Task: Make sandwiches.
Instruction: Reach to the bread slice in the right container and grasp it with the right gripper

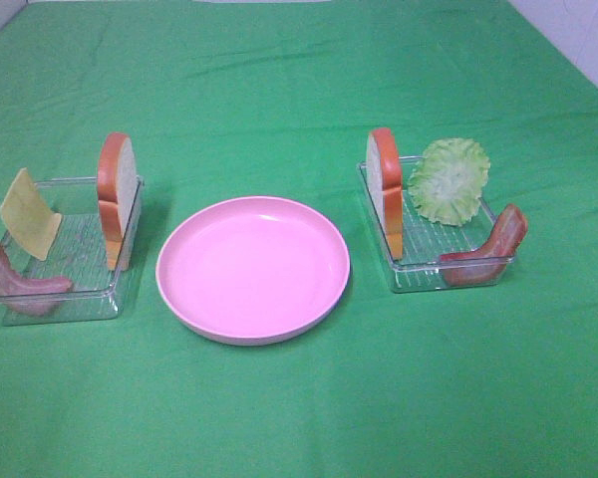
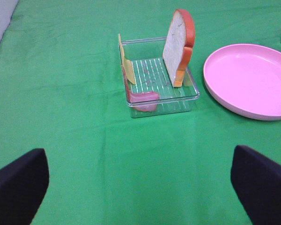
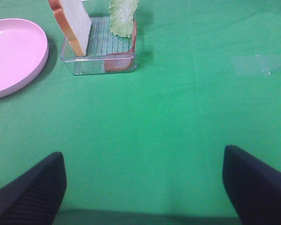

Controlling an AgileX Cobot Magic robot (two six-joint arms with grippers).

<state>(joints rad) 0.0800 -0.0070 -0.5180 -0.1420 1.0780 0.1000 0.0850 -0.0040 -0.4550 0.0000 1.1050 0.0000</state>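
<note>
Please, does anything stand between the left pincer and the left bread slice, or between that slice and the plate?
Only the clear tray's low wall around the bread slice; else bare cloth toward left pincer and plate.

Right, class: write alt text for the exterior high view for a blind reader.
Empty pink plate on green cloth between two clear trays. Left tray: upright bread slice, cheese, bacon. Right tray: second bread slice, lettuce, more bacon.
</note>
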